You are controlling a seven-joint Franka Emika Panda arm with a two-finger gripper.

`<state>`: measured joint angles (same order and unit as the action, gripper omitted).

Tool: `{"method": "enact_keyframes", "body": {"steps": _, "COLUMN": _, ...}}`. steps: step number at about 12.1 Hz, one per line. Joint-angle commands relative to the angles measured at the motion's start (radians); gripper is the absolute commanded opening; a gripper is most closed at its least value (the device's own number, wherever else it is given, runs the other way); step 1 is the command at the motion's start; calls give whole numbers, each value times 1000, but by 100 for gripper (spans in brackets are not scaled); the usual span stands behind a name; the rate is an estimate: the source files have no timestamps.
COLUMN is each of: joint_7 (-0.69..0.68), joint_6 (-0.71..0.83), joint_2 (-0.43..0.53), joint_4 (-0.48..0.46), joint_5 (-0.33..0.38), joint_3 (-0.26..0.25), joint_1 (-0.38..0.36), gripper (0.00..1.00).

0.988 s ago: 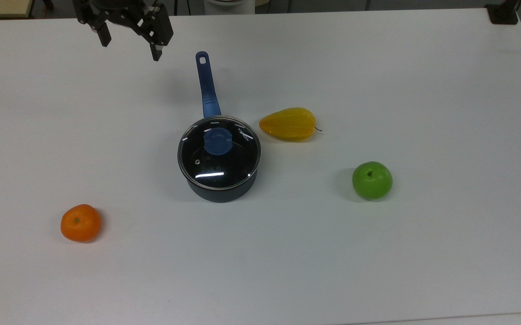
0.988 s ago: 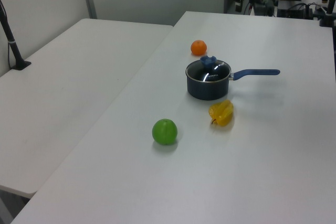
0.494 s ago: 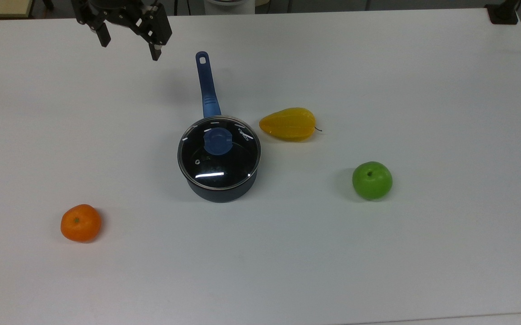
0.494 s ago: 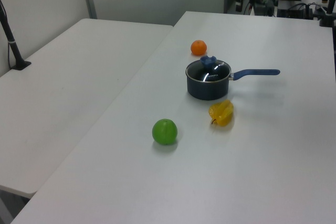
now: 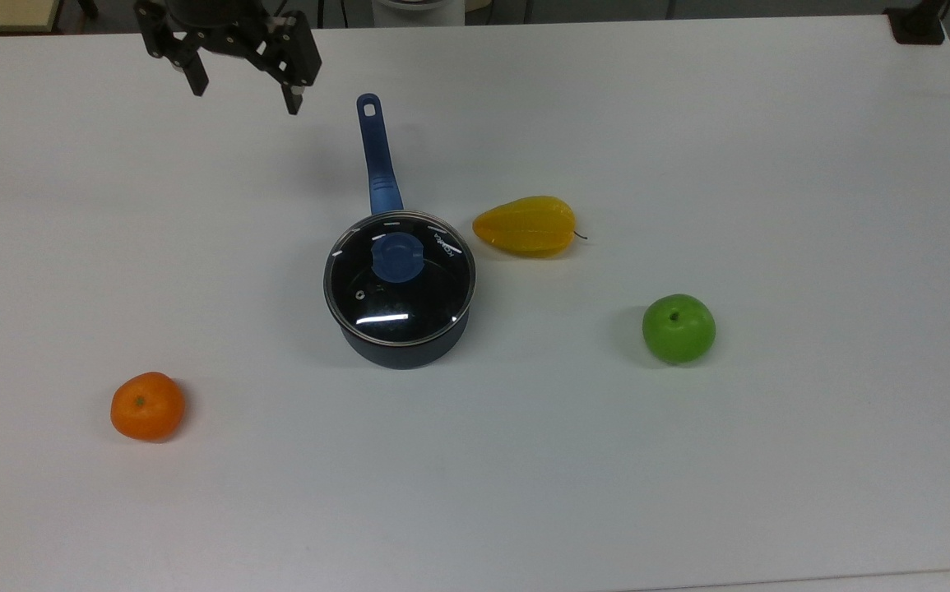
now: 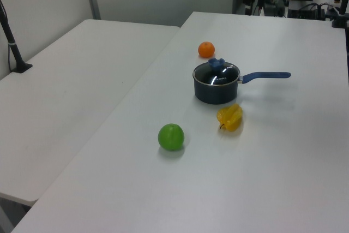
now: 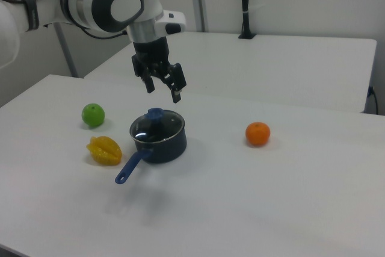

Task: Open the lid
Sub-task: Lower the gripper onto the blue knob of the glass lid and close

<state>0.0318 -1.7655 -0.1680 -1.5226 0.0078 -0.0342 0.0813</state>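
Since the earlier frames, only a slight shift of the gripper (image 5: 244, 97) is seen, its fingers held apart and empty, high above the table and well apart from the lid (image 5: 400, 276). Nothing else is displaced: the lid is seated on the saucepan (image 5: 403, 345), so the approach to the blue knob (image 5: 396, 256) is judged barely begun. A plain white table (image 5: 688, 460) is shown, with a second white table (image 6: 65, 96) alongside.

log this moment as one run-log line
phase: approach | end effector: open, empty, high above table | lid: seated on saucepan | knob: untouched
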Motion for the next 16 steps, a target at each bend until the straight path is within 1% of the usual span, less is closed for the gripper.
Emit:
{"method": "enact_keyframes", "body": {"steps": 1, "joint_7": -139, "joint_6": 3, "joint_2": -25, "joint_4": -7, "joint_5": 59, "joint_3": 8, "joint_1": -11, "gripper": 100}}
{"method": "enact_keyframes", "body": {"steps": 2, "joint_7": -177, "joint_6": 0, "joint_2": -50, "joint_4": -4, "joint_5": 73, "joint_3": 8, "joint_1": -32, "gripper": 100}}
{"method": "enact_keyframes", "body": {"steps": 3, "joint_7": -185, "joint_6": -37, "joint_2": -83, "joint_4": 7, "joint_5": 77, "joint_3": 8, "joint_1": -58, "gripper": 100}}
{"method": "enact_keyframes", "body": {"steps": 6, "joint_7": -158, "joint_6": -144, "joint_2": -156, "joint_4": 7, "joint_5": 75, "joint_3": 7, "joint_1": -127, "gripper": 100}}
{"method": "enact_keyframes", "body": {"steps": 9, "joint_7": -156, "joint_6": -242, "joint_2": -214, "joint_4": 10, "joint_5": 69, "joint_3": 7, "joint_1": -166, "gripper": 97}}
{"method": "enact_keyframes", "body": {"steps": 10, "joint_7": -156, "joint_6": -255, "joint_2": -225, "joint_4": 10, "joint_5": 67, "joint_3": 7, "joint_1": -172, "gripper": 96}}
{"method": "enact_keyframes", "body": {"steps": 12, "joint_7": -156, "joint_6": -267, "joint_2": -235, "joint_4": 10, "joint_5": 64, "joint_3": 7, "joint_1": -175, "gripper": 85}}
{"method": "enact_keyframes", "body": {"steps": 16, "joint_7": -164, "joint_6": -269, "joint_2": -257, "joint_4": 22, "joint_5": 58, "joint_3": 7, "joint_1": -170, "gripper": 85}}
